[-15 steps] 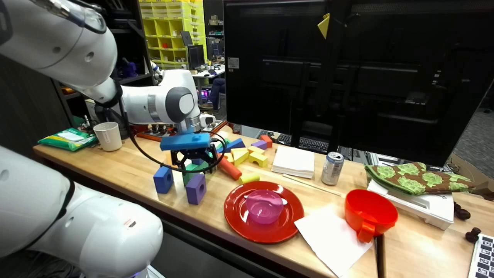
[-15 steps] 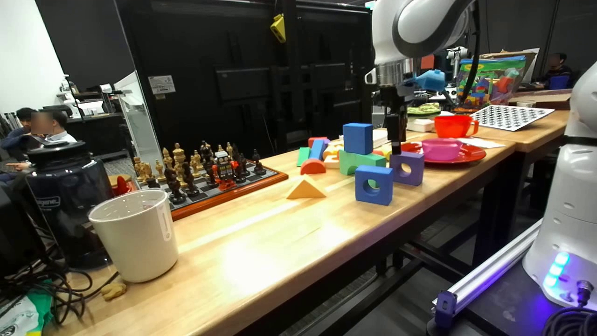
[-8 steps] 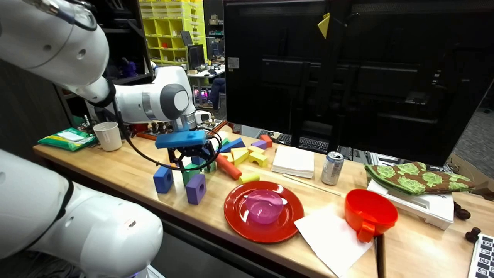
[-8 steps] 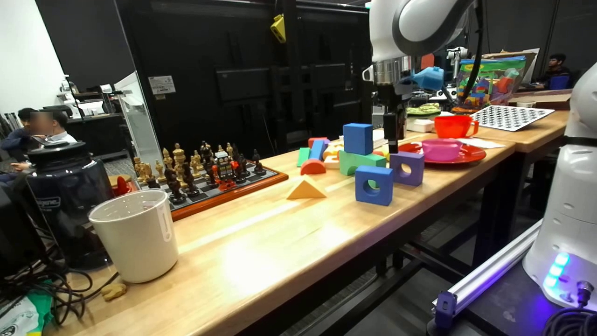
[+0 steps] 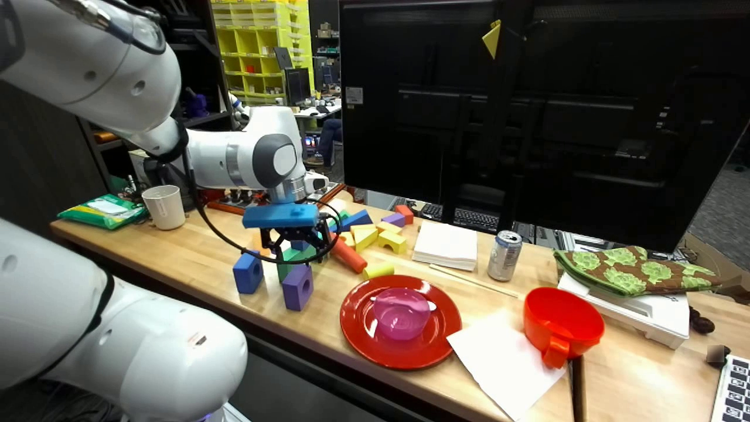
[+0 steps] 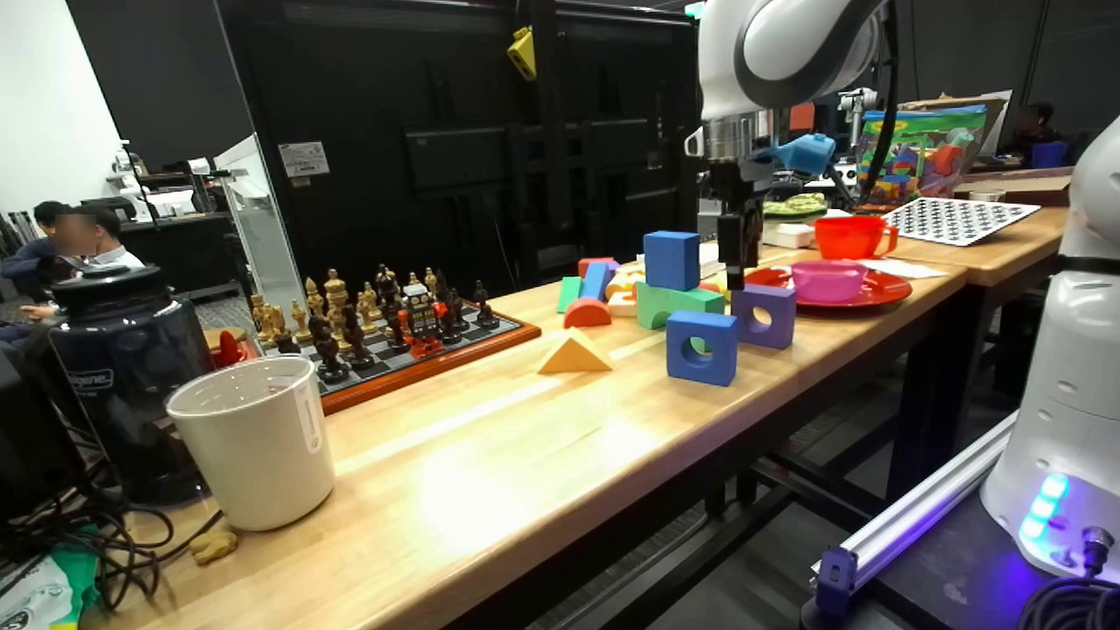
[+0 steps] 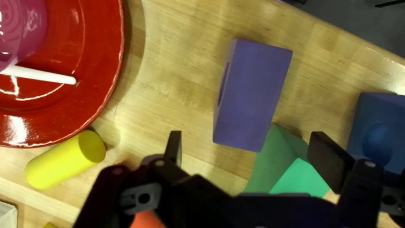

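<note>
Purple block with a round hole (image 7: 252, 95): standing on the surface (image 7: 171, 72) in the wrist view, mostly beyond the widely spread fingertips (image 7: 172, 146) of the end effector (image 7: 246, 142), with a green arch block (image 7: 275, 161) beside it, showing partly in the gap. Farther off, a yellow cylinder (image 7: 65, 160) near a red plate (image 7: 99, 82).

In an exterior view, a blue holed block (image 5: 243, 276) near the purple one, both just where seen in the earlier frames. As for the end effector, shifted slightly lower and toward the plate since half a second ago, nearly back to the place of a second ago.

In an exterior view, a plain blue block (image 6: 671, 260) resting on top of the green arch block, likewise unmoved. Fingertips hanging by the purple block's top edge; cannot tell about contact.
</note>
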Action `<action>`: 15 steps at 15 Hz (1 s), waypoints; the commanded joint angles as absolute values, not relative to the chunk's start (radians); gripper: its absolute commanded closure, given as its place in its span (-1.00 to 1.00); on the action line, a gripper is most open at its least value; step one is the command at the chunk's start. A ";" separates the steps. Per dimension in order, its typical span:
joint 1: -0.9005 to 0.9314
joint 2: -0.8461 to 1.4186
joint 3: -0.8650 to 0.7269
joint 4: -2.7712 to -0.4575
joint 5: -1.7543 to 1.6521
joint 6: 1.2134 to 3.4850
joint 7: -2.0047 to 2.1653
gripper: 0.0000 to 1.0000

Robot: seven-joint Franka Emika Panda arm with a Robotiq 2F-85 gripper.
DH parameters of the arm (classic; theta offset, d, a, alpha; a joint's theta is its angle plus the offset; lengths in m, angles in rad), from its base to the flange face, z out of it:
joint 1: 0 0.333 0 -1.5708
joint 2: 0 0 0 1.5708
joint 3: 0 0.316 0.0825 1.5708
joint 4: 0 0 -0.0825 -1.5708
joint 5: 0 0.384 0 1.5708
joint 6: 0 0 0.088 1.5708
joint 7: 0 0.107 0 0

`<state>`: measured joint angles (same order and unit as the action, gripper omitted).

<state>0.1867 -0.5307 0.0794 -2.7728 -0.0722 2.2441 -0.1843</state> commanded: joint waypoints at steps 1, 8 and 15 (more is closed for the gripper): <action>0.195 -0.470 0.048 -2.772 -0.032 2.290 -0.227 -1.00; 0.184 -0.377 0.023 -2.773 0.006 2.361 -0.274 -0.46; 0.177 -0.373 0.041 -2.772 -0.015 2.369 -0.244 0.58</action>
